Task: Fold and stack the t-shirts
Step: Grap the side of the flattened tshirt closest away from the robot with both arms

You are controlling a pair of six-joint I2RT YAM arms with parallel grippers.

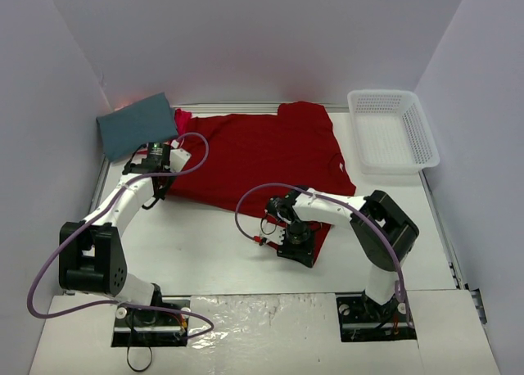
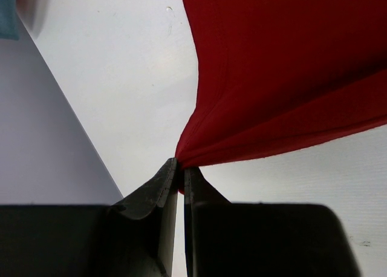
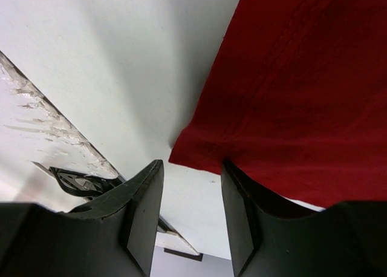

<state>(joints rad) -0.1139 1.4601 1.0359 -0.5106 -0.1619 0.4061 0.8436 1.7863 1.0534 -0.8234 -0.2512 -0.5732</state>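
A deep red t-shirt [image 1: 262, 158] lies spread across the middle of the table. My left gripper [image 1: 160, 187] is at its left edge. In the left wrist view this gripper [image 2: 180, 171] is shut on a bunched corner of the red shirt [image 2: 290, 77], which stretches away from the tips. My right gripper [image 1: 299, 252] stands open at the shirt's near corner. In the right wrist view that gripper [image 3: 192, 168] has the hem corner of the red shirt [image 3: 302, 95] just ahead of its tips. A folded slate-teal t-shirt [image 1: 135, 125] lies at the back left, with a pinkish-red t-shirt [image 1: 182, 115] peeking out beside it.
A white mesh basket [image 1: 393, 129] stands at the back right against the wall. Walls close in the table on the left, back and right. A white board [image 1: 270, 326] covers the near edge between the arm bases.
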